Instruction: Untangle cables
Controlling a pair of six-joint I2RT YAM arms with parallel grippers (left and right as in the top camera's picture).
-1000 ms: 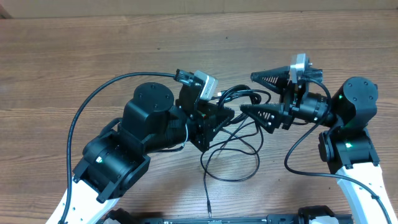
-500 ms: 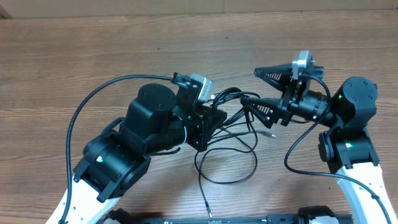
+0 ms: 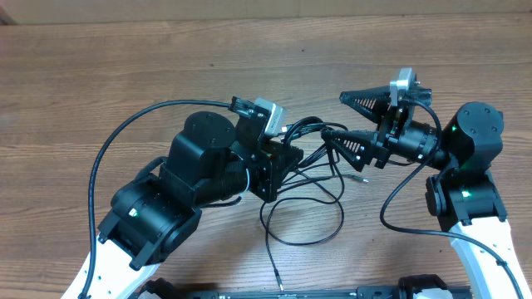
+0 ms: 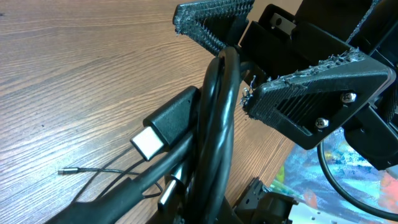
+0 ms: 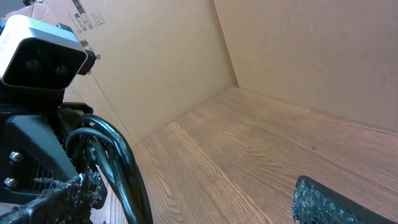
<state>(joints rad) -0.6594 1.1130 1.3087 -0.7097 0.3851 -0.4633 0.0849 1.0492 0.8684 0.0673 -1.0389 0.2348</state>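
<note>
**Changes over the last second, overhead view.** The left jaws, clamped on the cables (image 3: pixel 309 124), have drawn back a little to the left. The wrist camera (image 3: pixel 268 113) above them has shifted left with them. The right jaws, spread wide, have moved slightly toward the top of the view, the lower finger (image 3: pixel 349 145) most of all. Beside that finger, a metal-tipped plug (image 3: pixel 362 178) now lies exposed where none showed before. The left side of the loose loop (image 3: pixel 263 218) has slid a little leftward. All of this took place in the first half of that second.
</note>
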